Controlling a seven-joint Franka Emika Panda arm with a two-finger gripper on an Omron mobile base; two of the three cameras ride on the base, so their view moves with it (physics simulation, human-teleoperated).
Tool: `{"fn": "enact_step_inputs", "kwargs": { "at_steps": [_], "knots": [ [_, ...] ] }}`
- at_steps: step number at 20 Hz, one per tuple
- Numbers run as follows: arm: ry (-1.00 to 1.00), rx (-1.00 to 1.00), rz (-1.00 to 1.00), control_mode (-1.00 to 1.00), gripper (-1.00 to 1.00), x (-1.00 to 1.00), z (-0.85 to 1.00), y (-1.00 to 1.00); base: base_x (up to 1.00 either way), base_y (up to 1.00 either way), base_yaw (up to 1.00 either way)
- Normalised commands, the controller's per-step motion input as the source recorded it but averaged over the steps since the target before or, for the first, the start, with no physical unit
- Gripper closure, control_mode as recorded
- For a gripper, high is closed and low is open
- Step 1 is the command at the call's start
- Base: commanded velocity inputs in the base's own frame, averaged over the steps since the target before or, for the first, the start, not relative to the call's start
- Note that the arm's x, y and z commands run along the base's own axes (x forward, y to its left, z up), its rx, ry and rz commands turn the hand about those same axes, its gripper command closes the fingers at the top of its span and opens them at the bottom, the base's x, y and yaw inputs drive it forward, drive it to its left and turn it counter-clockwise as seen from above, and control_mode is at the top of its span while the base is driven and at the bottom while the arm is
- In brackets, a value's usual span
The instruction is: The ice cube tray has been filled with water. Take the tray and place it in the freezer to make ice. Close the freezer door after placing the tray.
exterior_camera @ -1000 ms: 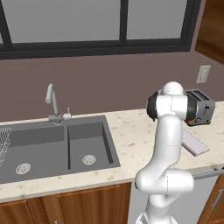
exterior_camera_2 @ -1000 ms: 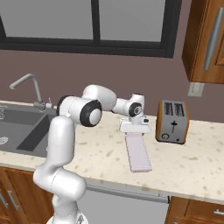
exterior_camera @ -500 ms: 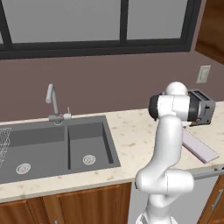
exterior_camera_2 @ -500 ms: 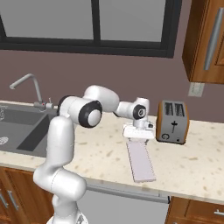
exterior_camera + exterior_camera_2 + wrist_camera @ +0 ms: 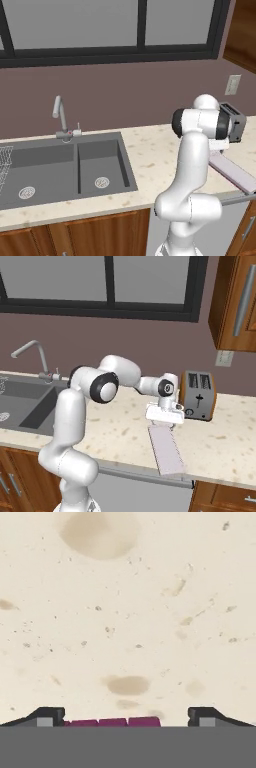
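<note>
- Left base view: the ice cube tray [image 5: 233, 171] lies flat at the table [image 5: 155, 160] front edge, below the toaster [image 5: 233, 121].
- Right base view: the tool [image 5: 163, 418] hangs over the tray's far end.
- Hand view: fingers [image 5: 46, 716] spread wide, released, tray edge between them.
</note>
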Motion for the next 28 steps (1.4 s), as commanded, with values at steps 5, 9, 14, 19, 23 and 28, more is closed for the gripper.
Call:
{"fn": "enact_step_inputs", "kwargs": {
  "at_steps": [5,9,14,19,23,28],
  "knots": [
    [0.11,0.0,-0.07,-1.0,-1.0,-0.44,-0.05,-0.18,0.0,0.0,0.0],
    [0.0,0.0,-0.01,-1.0,-1.0,0.0,0.01,0.0,0.0,0.0,0.0],
    [-0.02,0.0,0.0,-1.0,-1.0,-0.08,0.3,0.0,0.0,0.0,0.0],
    [-0.07,0.0,0.0,-1.0,-1.0,-0.26,0.36,0.04,0.0,0.0,0.0],
    [-0.21,0.0,0.0,-1.0,-1.0,-0.08,0.19,0.3,0.0,0.0,0.0],
    [-0.28,0.0,0.0,-1.0,-1.0,0.0,0.0,0.33,0.0,0.0,0.0]
  ]
}}
